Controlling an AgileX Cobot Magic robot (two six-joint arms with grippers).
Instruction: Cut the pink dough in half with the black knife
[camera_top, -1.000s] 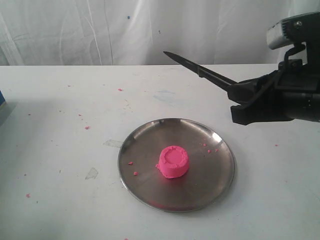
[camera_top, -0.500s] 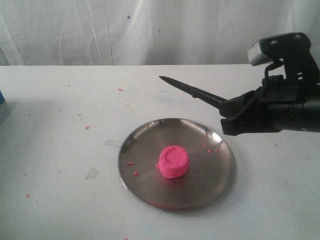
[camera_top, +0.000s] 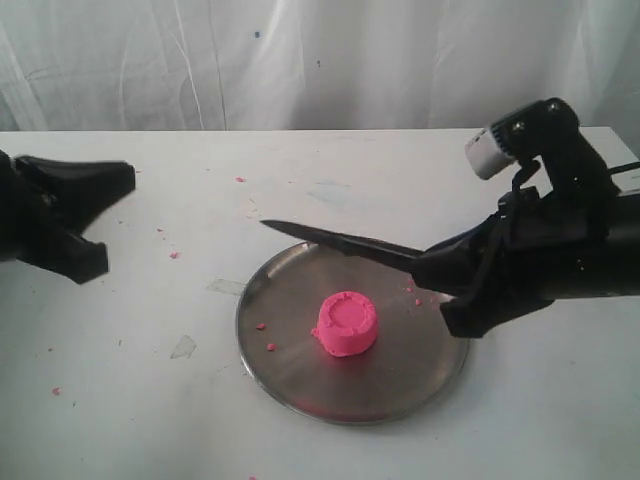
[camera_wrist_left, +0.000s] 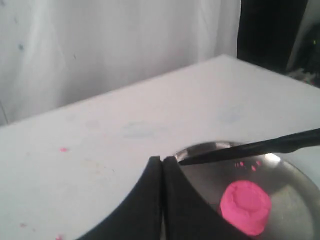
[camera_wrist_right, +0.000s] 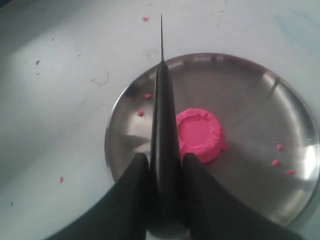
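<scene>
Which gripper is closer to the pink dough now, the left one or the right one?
Right. The right gripper holds the black knife just beside the pink dough; the left gripper is far off past the steel plate.

Your black knife (camera_top: 335, 240) hangs over the far half of the steel plate (camera_top: 300, 385), blade clear of the pink dough (camera_top: 346, 323), air between them. Right gripper (camera_top: 445, 285) crowds the plate's right rim. Left gripper (camera_top: 95, 215) sits well off to the left. Desk (camera_top: 130, 400) in front of the plate carries only crumbs.
</scene>
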